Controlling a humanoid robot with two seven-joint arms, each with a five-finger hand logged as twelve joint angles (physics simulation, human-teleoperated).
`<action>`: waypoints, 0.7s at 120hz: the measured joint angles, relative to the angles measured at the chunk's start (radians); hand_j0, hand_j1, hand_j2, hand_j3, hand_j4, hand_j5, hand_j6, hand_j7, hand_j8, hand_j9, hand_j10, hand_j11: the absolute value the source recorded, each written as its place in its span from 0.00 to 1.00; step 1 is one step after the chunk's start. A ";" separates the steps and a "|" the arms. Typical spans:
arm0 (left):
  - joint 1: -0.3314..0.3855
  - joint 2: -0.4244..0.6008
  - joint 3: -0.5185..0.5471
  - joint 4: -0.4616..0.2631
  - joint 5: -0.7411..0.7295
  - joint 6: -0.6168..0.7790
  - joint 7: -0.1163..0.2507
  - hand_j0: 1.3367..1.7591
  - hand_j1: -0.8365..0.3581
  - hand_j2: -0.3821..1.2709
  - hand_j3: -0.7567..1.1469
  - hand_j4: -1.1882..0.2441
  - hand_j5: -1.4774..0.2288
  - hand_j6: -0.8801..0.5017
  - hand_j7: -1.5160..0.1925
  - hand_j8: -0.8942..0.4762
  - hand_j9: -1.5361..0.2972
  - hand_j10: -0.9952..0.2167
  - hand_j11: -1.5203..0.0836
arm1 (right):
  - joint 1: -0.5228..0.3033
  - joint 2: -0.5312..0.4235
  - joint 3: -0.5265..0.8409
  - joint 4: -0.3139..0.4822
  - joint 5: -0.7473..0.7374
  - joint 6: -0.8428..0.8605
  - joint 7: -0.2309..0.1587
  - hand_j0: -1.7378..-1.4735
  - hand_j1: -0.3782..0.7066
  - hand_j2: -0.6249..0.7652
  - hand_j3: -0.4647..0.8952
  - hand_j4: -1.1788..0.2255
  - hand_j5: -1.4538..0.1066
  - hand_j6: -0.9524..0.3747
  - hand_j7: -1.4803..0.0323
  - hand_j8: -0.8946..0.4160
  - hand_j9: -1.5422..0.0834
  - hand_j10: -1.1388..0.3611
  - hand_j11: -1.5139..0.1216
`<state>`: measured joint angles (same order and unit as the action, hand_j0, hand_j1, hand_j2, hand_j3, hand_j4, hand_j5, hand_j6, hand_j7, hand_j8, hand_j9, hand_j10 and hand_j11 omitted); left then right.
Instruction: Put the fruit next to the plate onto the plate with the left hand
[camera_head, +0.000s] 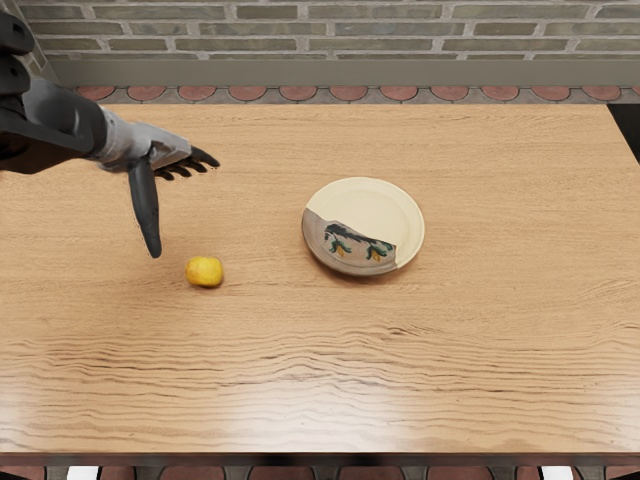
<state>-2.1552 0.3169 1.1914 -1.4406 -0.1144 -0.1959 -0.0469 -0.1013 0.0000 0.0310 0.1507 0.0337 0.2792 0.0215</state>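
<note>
So the small round yellow fruit (204, 271) sits on the light wooden table (450, 340), well off to the left of the round cream ceramic plate with a grey painted patch (375, 205), not touching it. The left hand (160, 165) hovers up and to the left of the fruit, holding nothing: the fingers (190, 163) are fanned out toward the plate side and the long dark thumb (147, 212) hangs down, its tip near the fruit but clear of it. I'd call this the reach, with the grasp not started. To do it well, I'd bring the palm over the fruit first and only then come down, so thumb and fingers end up on opposite sides. The thing looks round and smooth, so a glancing touch from that thumb would probably send it rolling across the table. Close gently around the widest part, lift straight up enough to clear the plate's rim, carry it right, and let go low over the cream middle so it doesn't bounce out. No right arm showing anywhere.
</note>
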 joint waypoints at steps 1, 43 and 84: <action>0.003 -0.008 0.000 -0.004 0.000 0.023 0.000 0.76 0.99 0.23 0.40 0.82 0.86 0.63 0.88 0.65 0.83 0.82 0.94 | 0.000 0.000 0.000 0.000 0.000 0.000 0.000 0.30 0.04 0.45 0.34 0.83 0.92 0.71 0.97 0.67 0.94 0.75 0.92; 0.113 -0.154 -0.024 -0.196 -0.033 0.704 0.054 0.76 0.99 0.23 0.40 0.82 0.86 0.63 0.88 0.65 0.83 0.82 0.94 | 0.000 0.000 0.000 0.000 0.000 0.000 0.000 0.30 0.04 0.45 0.34 0.83 0.92 0.71 0.97 0.67 0.94 0.75 0.92; 0.142 -0.164 -0.036 -0.275 -0.054 0.746 0.056 0.76 0.97 0.23 0.40 0.82 0.85 0.62 0.87 0.64 0.82 0.80 0.93 | 0.000 0.000 0.000 0.000 0.000 0.000 0.000 0.30 0.04 0.45 0.34 0.83 0.92 0.71 0.97 0.67 0.94 0.75 0.92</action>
<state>-2.0131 0.1531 1.1550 -1.7156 -0.1680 0.5499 0.0095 -0.1012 0.0000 0.0310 0.1507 0.0338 0.2792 0.0215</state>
